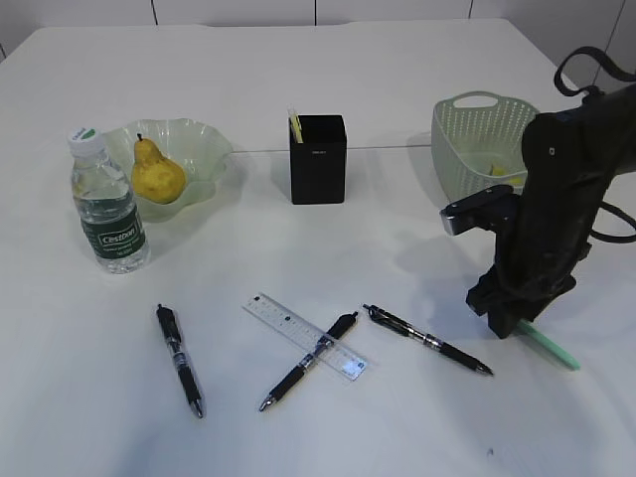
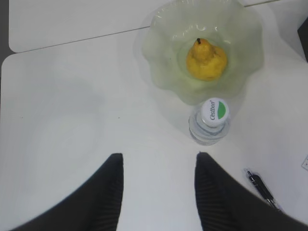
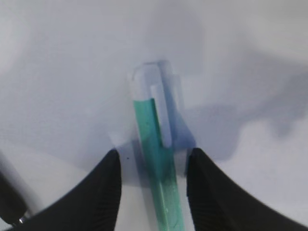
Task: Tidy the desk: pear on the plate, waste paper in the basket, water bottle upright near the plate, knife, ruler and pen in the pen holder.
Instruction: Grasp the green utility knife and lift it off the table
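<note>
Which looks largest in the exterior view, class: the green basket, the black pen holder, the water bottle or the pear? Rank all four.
1. Green basket, though the arm hides part of it.
2. Water bottle, which stands nearer the camera than the pen holder.
3. Black pen holder.
4. Pear, smallest.

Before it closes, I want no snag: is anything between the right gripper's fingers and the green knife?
Nothing visible. The right gripper straddles the green knife, which lies alone on the table between its fingers.
</note>
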You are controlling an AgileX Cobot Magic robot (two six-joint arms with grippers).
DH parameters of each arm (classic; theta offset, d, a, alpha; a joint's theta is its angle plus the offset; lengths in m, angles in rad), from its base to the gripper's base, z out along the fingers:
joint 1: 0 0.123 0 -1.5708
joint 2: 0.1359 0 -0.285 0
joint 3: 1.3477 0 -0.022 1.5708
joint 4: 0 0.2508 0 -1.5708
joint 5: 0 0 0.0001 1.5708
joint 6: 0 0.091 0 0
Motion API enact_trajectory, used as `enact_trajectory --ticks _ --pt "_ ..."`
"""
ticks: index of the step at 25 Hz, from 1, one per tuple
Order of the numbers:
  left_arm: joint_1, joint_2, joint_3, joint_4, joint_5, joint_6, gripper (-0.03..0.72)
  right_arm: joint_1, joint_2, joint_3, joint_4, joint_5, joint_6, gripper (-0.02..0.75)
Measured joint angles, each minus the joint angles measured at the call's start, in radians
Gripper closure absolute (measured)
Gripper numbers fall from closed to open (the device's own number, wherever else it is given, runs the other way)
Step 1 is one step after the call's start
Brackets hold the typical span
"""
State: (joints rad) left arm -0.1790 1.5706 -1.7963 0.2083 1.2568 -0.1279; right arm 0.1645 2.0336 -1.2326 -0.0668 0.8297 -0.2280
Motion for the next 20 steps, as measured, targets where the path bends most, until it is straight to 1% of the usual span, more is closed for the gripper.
enact_trajectory --ticks 4,7,9,14,20 --pt "0.000 0.000 0.000 0.000 0.000 0.000 0.348 0.002 0.011 -0.007 0.009 0.025 0.002 0.486" --pt "0.000 0.000 0.000 0.000 0.000 0.000 0.348 0.002 0.015 -0.009 0.015 0.039 0.002 0.587" --pt "0.000 0.000 0.000 0.000 0.000 0.000 0.348 0.002 0.015 -0.011 0.017 0.043 0.004 0.607" --pt "0.000 0.000 0.000 0.000 0.000 0.000 0.348 0.002 0.019 -0.016 0.067 0.080 0.004 0.613" --pt "0.000 0.000 0.000 0.000 0.000 0.000 0.351 0.002 0.045 -0.087 0.199 0.241 0.006 0.616"
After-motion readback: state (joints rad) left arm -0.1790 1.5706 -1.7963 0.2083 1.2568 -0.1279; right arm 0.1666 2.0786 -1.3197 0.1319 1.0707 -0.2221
